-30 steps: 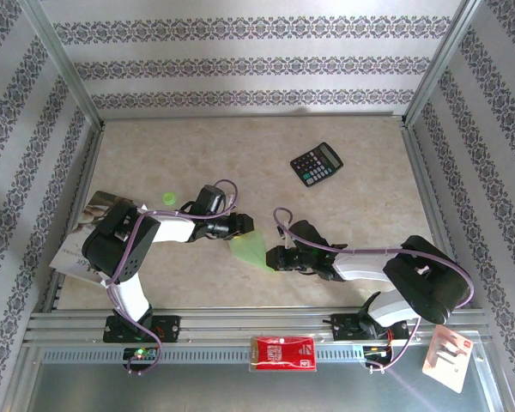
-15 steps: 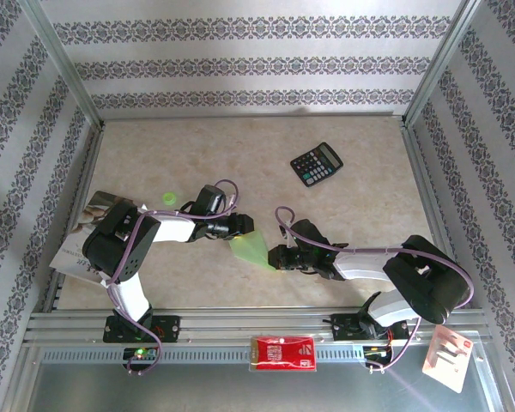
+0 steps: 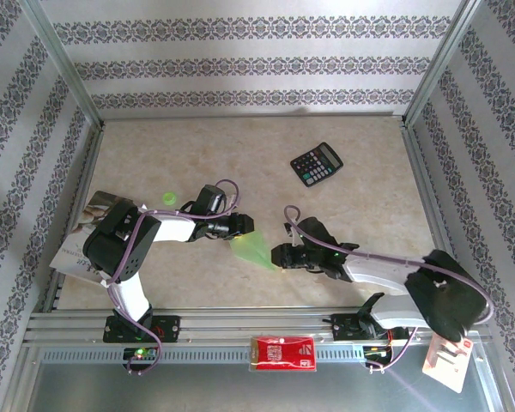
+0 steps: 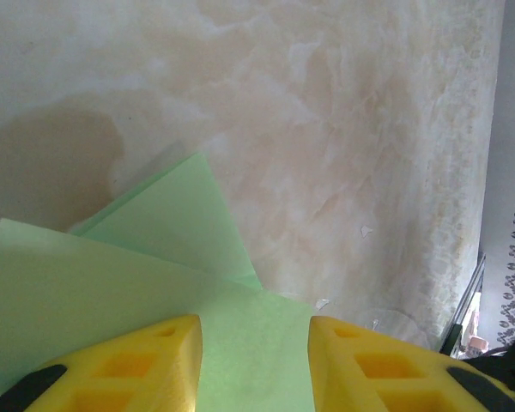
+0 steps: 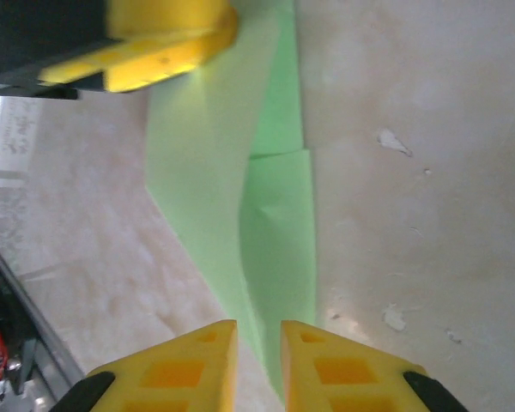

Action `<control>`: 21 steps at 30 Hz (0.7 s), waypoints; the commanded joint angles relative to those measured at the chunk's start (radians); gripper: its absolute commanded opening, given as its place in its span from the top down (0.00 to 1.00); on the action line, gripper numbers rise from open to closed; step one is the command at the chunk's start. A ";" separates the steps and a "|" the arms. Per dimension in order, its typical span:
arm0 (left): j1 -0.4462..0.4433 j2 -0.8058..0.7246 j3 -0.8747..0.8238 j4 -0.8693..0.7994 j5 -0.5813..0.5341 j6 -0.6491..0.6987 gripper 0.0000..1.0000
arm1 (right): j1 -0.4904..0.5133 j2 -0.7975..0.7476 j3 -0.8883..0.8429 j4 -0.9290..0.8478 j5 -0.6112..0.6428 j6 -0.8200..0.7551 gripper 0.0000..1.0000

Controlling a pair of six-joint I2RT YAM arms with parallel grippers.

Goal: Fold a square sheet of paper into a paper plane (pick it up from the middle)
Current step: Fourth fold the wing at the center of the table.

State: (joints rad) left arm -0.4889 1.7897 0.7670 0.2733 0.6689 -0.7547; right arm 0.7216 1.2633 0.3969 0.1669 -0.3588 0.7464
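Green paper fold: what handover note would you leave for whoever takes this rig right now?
Left claw: jaws apart, resting on the wide end of the green paper.
Right claw: jaws slightly apart over the narrow tip, apparently not pinching.
Paper: flat on the table, between the arms.
Done: folded into a tapered wedge with layered flaps.
Left: probably the remaining folds; not yet a finished plane.

No legible text: calculator [image 3: 316,164] keys, red-and-white packet [image 3: 283,353] markings too small to read.
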 commanded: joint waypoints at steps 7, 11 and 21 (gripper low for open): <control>0.009 0.045 -0.003 -0.068 -0.038 0.028 0.63 | 0.060 -0.080 0.050 -0.114 0.005 -0.084 0.79; 0.010 0.048 0.001 -0.068 -0.036 0.028 0.63 | 0.116 0.020 0.111 -0.105 -0.004 -0.108 0.80; 0.009 0.043 0.001 -0.079 -0.032 0.033 0.63 | 0.065 0.197 0.165 -0.075 -0.029 -0.124 0.85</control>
State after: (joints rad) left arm -0.4889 1.7966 0.7746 0.2729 0.6731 -0.7513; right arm 0.8009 1.4464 0.5396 0.0788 -0.3679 0.6483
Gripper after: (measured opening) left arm 0.366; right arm 0.152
